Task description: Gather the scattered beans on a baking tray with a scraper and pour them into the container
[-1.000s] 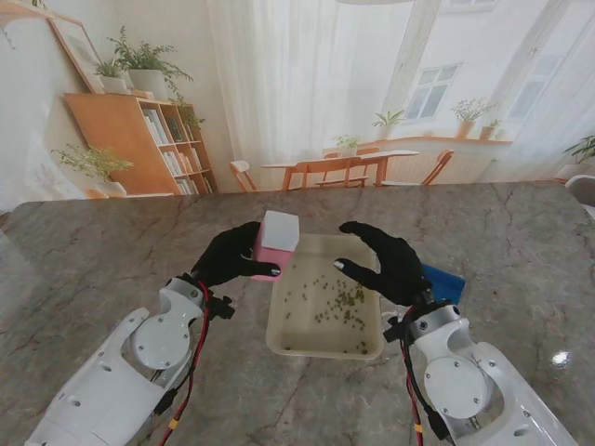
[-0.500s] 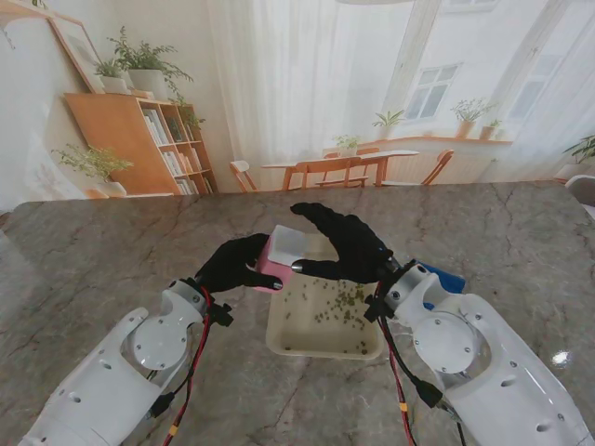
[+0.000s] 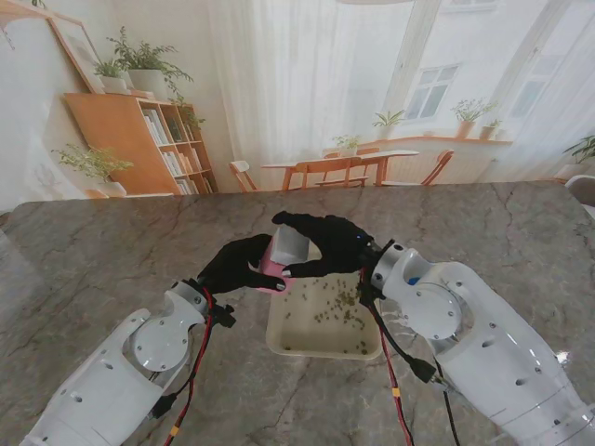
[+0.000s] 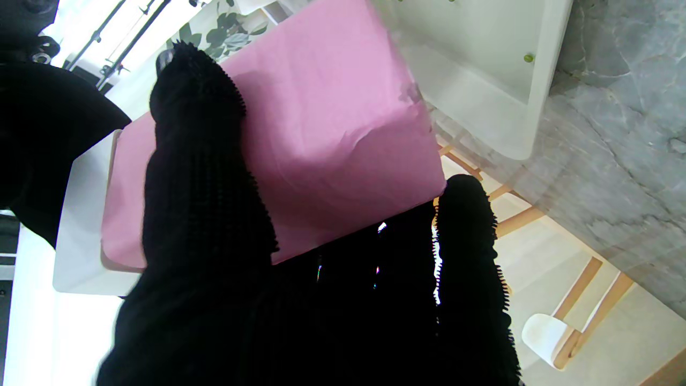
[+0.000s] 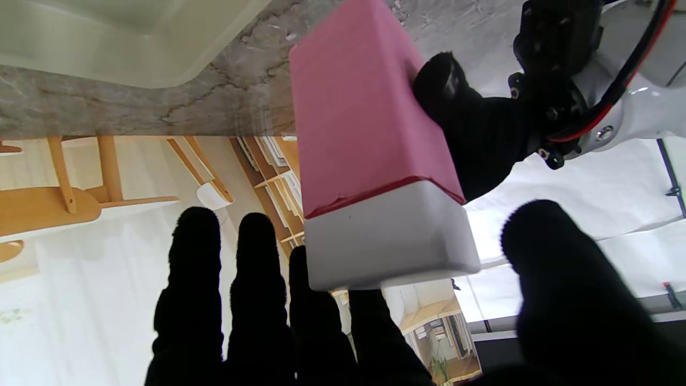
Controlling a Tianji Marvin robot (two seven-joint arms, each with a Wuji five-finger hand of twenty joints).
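Both hands, left hand [image 3: 244, 263] and right hand [image 3: 327, 243], crowd the container [image 3: 284, 253] above the tray [image 3: 279, 342].

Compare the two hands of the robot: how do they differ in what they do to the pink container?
The left hand grips the pink container by its pink body; the right hand reaches over its white lid, fingers spread, not yet closed. The left comes from the side; the right from the other side. Both wear black gloves.

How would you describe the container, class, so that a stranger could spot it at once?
On the marble table lies a cream tray of green beans. Over its far left corner, the left hand holds a box: pink body, white lid.
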